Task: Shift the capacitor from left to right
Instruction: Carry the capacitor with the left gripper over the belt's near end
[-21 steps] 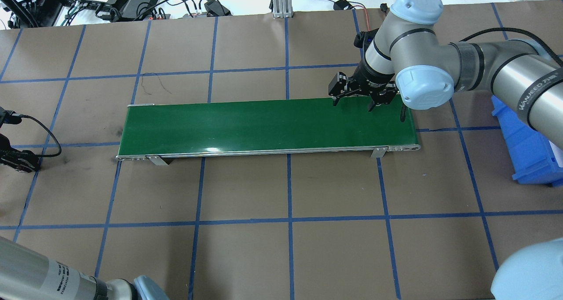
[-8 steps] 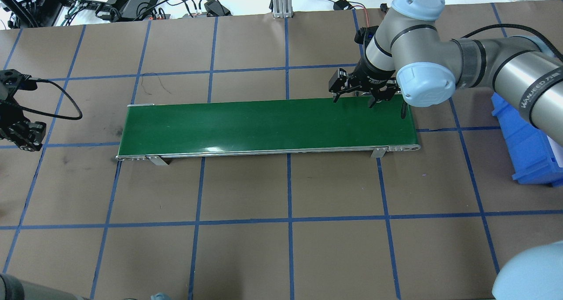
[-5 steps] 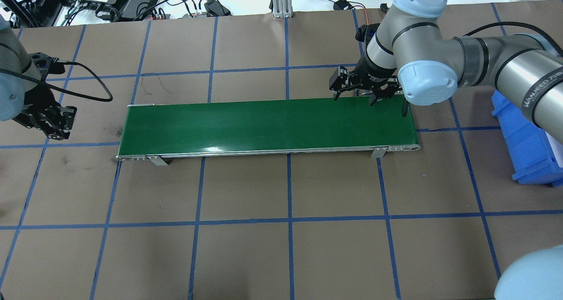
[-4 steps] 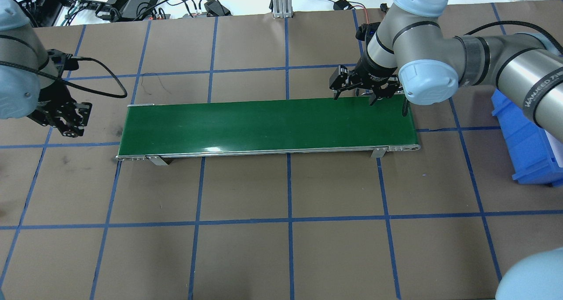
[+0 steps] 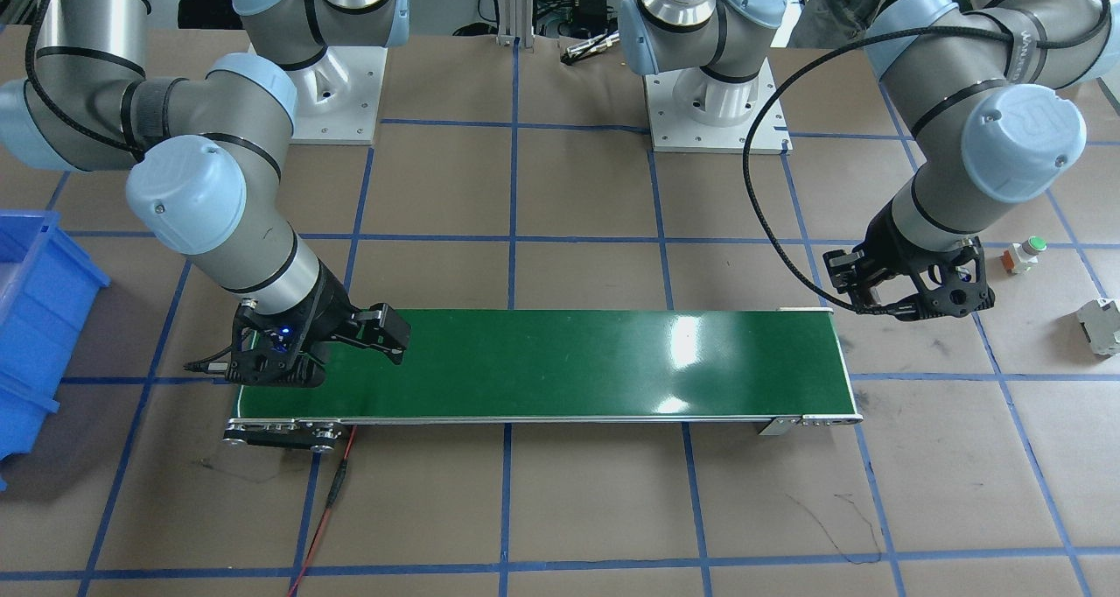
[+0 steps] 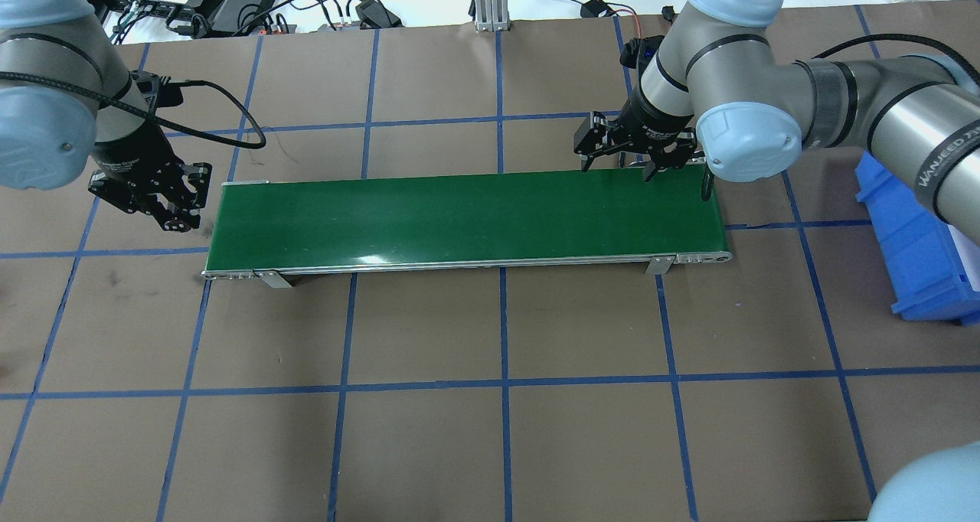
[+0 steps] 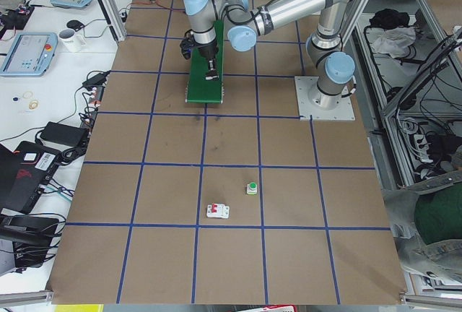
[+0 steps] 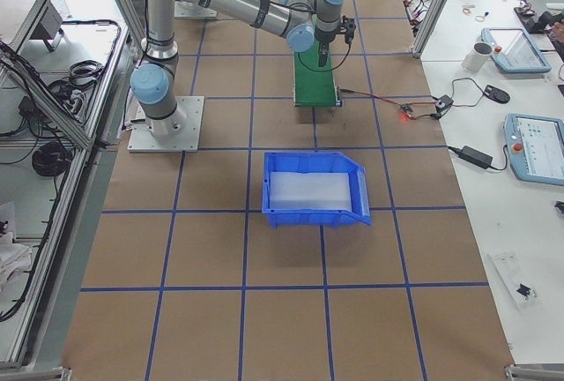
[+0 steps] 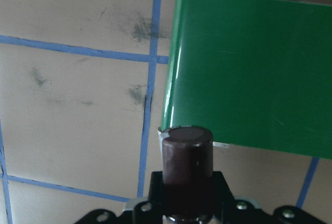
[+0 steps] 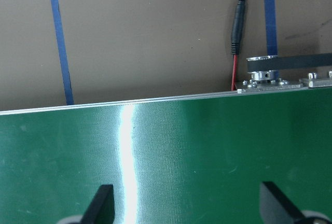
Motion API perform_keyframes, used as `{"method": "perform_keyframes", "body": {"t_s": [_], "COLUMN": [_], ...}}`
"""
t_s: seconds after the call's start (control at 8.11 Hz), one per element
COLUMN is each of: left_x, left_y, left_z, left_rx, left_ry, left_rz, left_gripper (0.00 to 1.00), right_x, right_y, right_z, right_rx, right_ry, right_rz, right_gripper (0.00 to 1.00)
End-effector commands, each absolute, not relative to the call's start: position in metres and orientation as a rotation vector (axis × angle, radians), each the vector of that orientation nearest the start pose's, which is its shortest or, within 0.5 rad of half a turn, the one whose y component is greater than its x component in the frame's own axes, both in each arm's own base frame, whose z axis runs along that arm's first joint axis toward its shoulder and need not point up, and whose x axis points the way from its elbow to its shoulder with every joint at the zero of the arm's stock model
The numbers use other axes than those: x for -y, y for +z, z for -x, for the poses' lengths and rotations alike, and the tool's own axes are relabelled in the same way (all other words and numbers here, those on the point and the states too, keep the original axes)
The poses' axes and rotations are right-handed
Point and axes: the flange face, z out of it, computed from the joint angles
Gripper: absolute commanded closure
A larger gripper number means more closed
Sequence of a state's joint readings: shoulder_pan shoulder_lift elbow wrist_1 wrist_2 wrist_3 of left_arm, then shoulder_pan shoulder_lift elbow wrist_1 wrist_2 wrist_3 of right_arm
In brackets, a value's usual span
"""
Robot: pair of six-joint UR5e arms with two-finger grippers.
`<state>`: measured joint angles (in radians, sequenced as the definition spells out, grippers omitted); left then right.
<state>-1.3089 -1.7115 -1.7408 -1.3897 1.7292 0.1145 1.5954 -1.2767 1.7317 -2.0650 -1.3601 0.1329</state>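
Maroon capacitor (image 9: pixel 185 154) stands upright at the lower centre of the left wrist view, with the left gripper (image 6: pixel 170 207) closed on its lower part. Over the last few seconds the left arm has travelled in from the left edge of the overhead view. Its gripper is now just beside the left end of the green belt (image 6: pixel 459 216). In the wrist view the capacitor shows against bare table paper beside the belt's corner, so it is not yet above the belt.

The right gripper (image 6: pixel 616 168) has stayed almost stationary at the upper right of the overhead view. It is over the far edge of the belt's right end, with its fingers spread wide and holding nothing.

Pickup appears complete and the carry is under way. The remaining steps are probably placement on the belt and collection at the right end, where the right gripper waits. A blue bin (image 6: pixel 911 254) lies past that end.
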Motion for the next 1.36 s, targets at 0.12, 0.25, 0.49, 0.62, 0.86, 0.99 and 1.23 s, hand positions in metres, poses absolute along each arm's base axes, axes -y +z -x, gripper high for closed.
{"method": "perform_keyframes", "body": {"t_s": [0.12,0.25,0.49,0.62,0.86,0.99,1.23], "left_x": [0.549,0.554,0.567,0.577,0.594,0.603,0.614], "left_y": [0.381,0.37,0.356,0.348,0.325,0.315,0.29], "left_z": [0.011,0.02,0.02,0.02,0.029,0.034,0.038], "left_rx": [-3.114,-3.111,-3.111,-3.112,-3.109,-3.106,-3.099], "left_ry": [0.27,0.293,0.251,0.21,0.164,0.124,0.111], "left_rz": [0.276,0.274,0.257,0.253,0.242,0.239,0.27], "left_gripper": [0.82,0.83,0.83,0.83,0.84,0.84,0.85], "right_x": [0.574,0.575,0.574,0.575,0.576,0.575,0.575], "right_y": [0.305,0.305,0.304,0.305,0.304,0.304,0.304], "right_z": [-0.168,-0.167,-0.168,-0.168,-0.168,-0.168,-0.168], "right_rx": [-2.925,-2.926,-2.927,-2.926,-2.929,-2.929,-2.929], "right_ry": [-0.035,-0.037,-0.034,-0.04,-0.04,-0.038,-0.038], "right_rz": [-0.147,-0.149,-0.16,-0.157,-0.16,-0.16,-0.162], "right_gripper": [0.0,0.0,0.0,0.0,0.0,0.0,0.0]}}
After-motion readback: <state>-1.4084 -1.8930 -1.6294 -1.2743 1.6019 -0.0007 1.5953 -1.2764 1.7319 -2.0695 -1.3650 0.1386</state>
